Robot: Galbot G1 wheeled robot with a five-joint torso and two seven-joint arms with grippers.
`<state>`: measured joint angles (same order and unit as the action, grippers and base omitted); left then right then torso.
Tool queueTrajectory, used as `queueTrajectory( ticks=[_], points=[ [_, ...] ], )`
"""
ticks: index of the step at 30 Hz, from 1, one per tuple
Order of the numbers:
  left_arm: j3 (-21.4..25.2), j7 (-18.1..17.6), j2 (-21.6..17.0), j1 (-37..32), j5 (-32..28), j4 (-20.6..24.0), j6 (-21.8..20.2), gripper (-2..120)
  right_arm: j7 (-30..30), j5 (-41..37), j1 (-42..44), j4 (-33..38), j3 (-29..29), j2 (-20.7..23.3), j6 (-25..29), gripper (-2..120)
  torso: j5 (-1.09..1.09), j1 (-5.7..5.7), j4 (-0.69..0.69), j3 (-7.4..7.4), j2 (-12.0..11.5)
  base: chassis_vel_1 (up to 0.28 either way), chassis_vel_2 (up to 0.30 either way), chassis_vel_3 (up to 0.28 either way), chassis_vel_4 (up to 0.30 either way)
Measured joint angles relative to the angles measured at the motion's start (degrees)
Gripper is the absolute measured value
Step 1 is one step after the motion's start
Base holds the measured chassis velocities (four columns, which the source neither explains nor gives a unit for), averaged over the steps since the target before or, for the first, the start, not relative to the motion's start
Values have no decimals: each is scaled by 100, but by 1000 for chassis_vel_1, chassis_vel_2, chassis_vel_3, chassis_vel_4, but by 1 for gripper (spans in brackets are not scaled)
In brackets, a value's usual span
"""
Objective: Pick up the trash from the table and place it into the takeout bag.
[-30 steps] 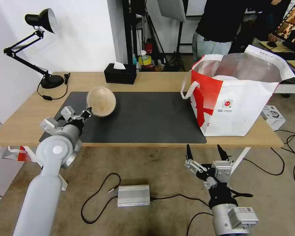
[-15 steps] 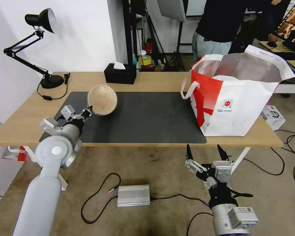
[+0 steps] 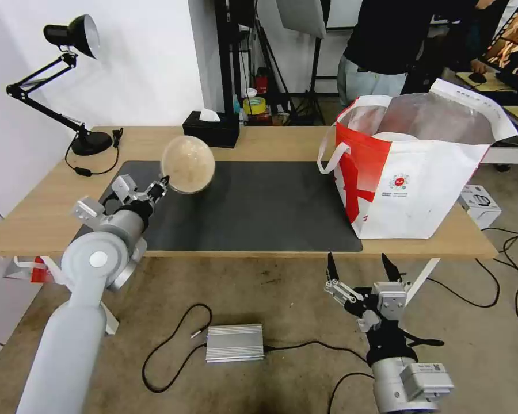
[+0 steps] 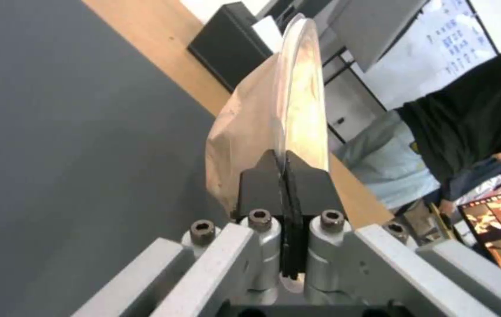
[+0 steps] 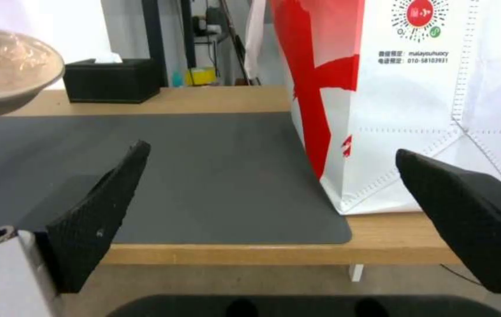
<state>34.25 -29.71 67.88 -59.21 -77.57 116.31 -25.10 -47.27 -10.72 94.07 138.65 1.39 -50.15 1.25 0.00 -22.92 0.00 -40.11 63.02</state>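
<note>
A beige pulp bowl with a clear lid hangs tilted above the left part of the dark grey mat. My left gripper is shut on its rim; the left wrist view shows the black fingertips pinching the rim of the bowl. The bowl also shows lifted off the mat in the right wrist view. The white-and-red takeout bag stands open at the table's right end. My right gripper hangs open below the table's front edge, short of the bag.
A black tissue box and a black desk lamp stand along the back of the table. A small white box sits beyond the bag. A silver metal box and cables lie on the floor. A person stands behind the table.
My left gripper has lifted the pulp bowl higher and carried it slightly to the right and away from me. The right arm has stayed still.
</note>
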Motion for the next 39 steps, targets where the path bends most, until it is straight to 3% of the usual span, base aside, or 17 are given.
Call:
queueTrajectory(
  ticks=[23,39],
  points=[
    [-130,503,-410,505,-70,-131,81,0,0,0,0,0,0,0,0,100,0,0,0,0,0,0,0,0,0],
    [-439,607,-847,1087,-212,-224,176,0,0,0,0,0,0,0,0,100,0,0,0,0,0,0,0,0,0]
  ],
)
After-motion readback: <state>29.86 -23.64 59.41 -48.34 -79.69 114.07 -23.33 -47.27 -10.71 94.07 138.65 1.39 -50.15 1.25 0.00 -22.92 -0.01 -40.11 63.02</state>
